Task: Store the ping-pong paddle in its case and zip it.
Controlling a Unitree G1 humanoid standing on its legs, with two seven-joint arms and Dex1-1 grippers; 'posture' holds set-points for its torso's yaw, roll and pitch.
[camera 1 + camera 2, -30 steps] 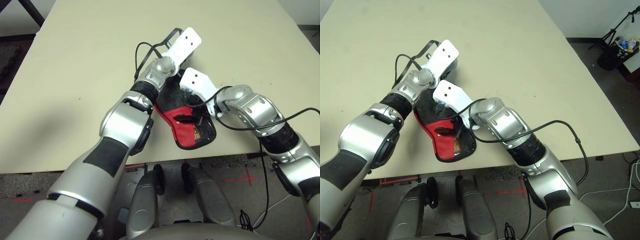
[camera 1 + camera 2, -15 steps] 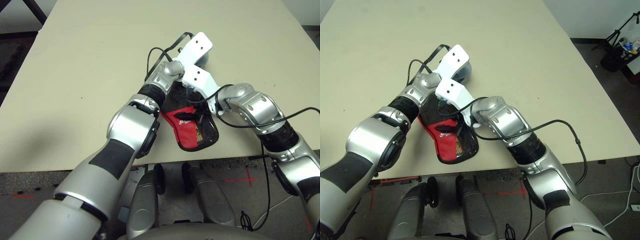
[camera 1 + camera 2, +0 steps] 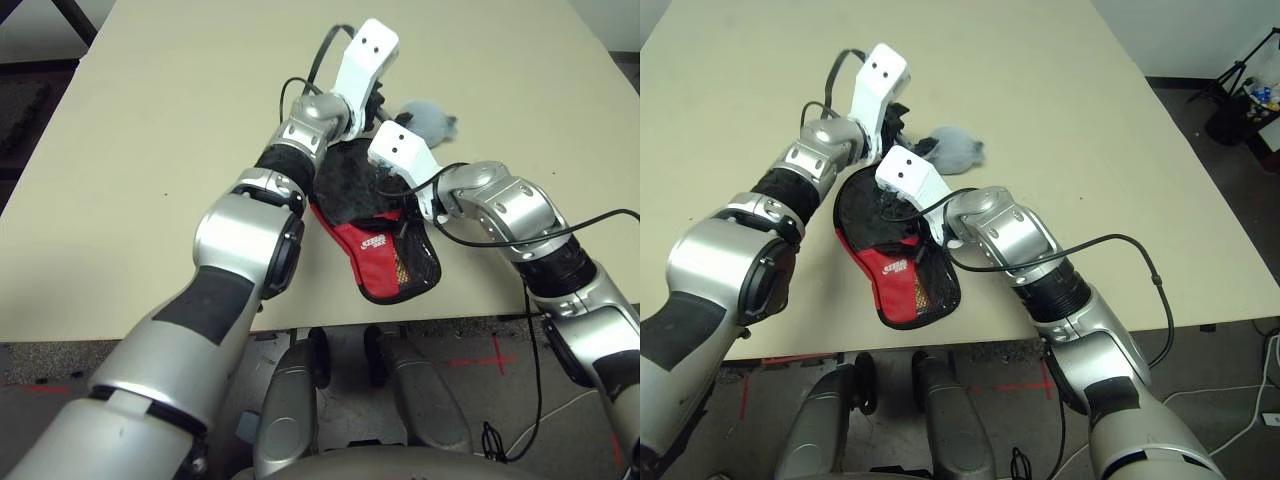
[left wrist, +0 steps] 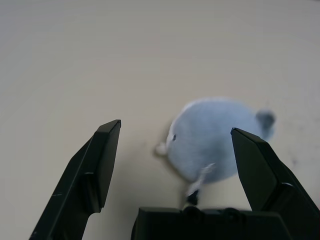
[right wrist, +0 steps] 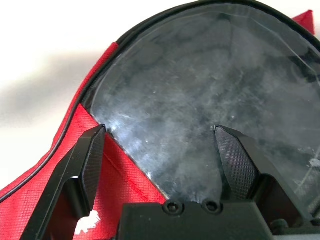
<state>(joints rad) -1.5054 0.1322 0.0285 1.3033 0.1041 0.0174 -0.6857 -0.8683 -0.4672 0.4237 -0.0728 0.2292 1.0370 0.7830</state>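
The case [image 3: 362, 190] lies on the worktop [image 3: 200, 150], below the right hand [image 5: 160, 165] (a plush toy [image 3: 428, 122] beyond).

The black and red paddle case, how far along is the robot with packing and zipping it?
The case lies flat on the table, and something dark and smooth fills its round end, probably the paddle, though I can't confirm that. Nothing is in hand: the left pincer and right pincer both stand open. I can't tell whether the zip is fully closed, so checking or finishing that may be what's left.
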